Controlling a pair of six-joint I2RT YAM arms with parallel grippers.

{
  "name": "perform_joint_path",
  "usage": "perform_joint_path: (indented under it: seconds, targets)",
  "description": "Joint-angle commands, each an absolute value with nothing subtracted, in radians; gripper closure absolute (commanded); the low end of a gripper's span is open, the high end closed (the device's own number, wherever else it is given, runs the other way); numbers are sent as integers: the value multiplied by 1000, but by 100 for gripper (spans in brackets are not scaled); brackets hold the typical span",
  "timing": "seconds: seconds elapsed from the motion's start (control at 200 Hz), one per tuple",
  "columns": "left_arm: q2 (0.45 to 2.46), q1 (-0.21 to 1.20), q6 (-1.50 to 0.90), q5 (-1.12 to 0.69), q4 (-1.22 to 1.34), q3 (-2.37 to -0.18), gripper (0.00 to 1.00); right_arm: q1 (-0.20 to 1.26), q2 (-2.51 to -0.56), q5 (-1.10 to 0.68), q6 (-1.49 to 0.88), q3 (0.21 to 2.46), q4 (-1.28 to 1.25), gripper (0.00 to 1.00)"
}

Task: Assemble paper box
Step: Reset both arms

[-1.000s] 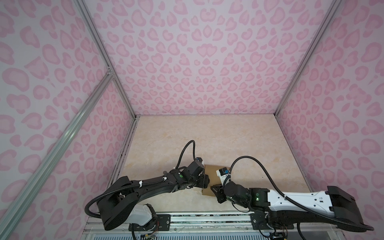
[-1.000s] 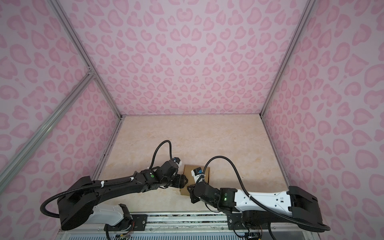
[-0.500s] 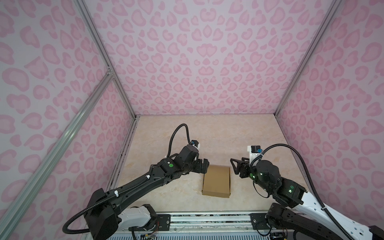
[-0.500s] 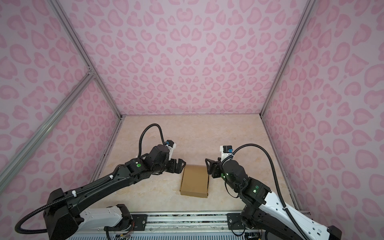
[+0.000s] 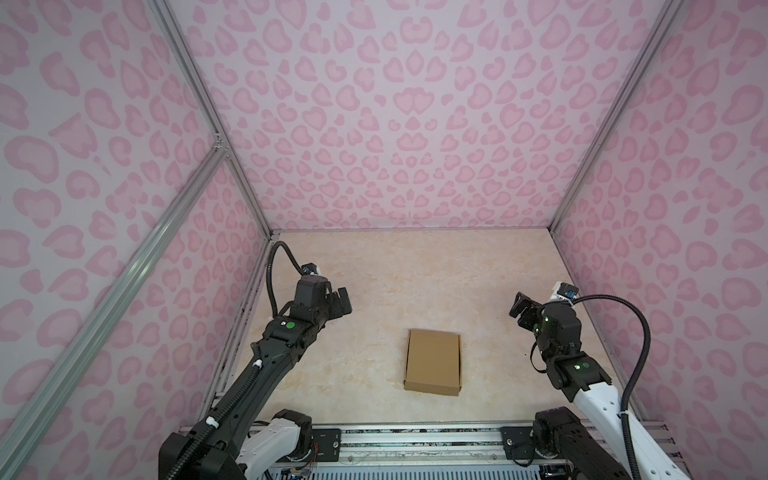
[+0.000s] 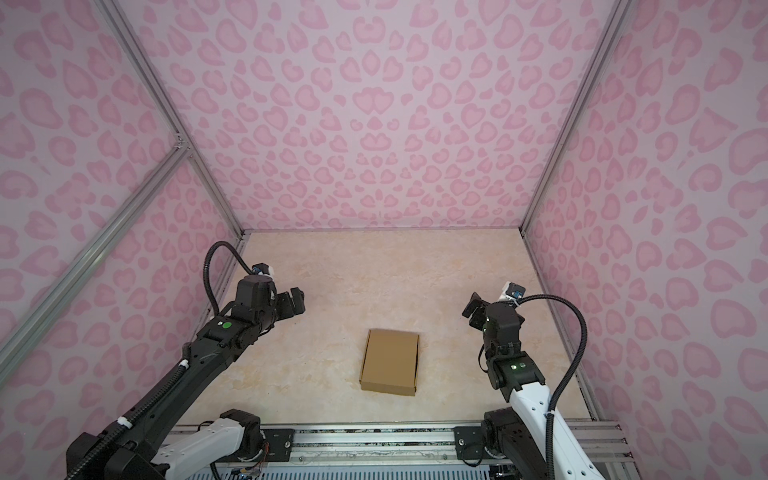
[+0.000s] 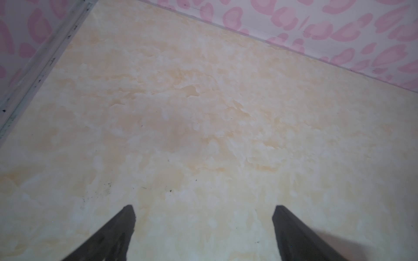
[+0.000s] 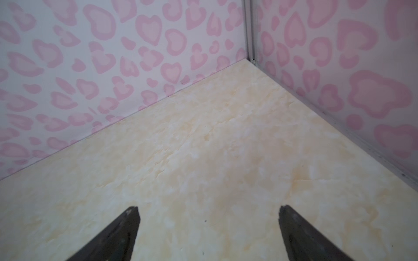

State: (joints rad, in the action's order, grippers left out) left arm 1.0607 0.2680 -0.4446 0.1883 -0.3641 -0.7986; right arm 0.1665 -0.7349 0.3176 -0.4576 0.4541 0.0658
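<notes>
The paper box [image 5: 433,360] [image 6: 390,360] is a closed, shallow brown cardboard mailer lying flat on the marbled tabletop, near the front middle in both top views. My left gripper [image 5: 338,305] [image 6: 293,302] hovers well to its left and further back, open and empty. My right gripper [image 5: 524,312] [image 6: 473,311] hovers to the box's right, also open and empty. In the left wrist view the left gripper [image 7: 203,209] has its dark fingers spread wide over bare table. The right wrist view shows the right gripper [image 8: 209,209] the same way. Only the left wrist view shows a bit of the box, at the bottom right.
Pink heart-patterned walls [image 5: 395,124] close in the table on three sides, with aluminium frame posts [image 5: 208,120] at the corners. A metal rail [image 5: 415,436] with both arm bases runs along the front edge. A black cable [image 5: 640,345] loops beside the right arm.
Both arms have pulled up and outward from the box, left arm to the left, right arm to the right. Both grippers have opened wide. The box now lies alone on the table.
</notes>
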Motion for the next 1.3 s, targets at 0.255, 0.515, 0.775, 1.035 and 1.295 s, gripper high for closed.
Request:
perform_joint_path:
  seconds: [0.255,0.515,0.775,1.035,1.295]
  targets:
    - [1128,21,-407,250,-119,-673,2,79,-977,538,-171,300,-534,2]
    - [1222,-25,-339,298,72,-603,2,75,-1191,478,-126,269,-785,2]
    - [1308,-35,-285,219,331,-526,2,49,-1411,437,-108,254,-1019,1]
    - [1374,-35,-223,160,584,-460,2,7,-1532,225,-71,304,-1025,1]
    - [1404,-37,-110,155,786,-406,2,13,-1568,244,-63,275,-1144,0]
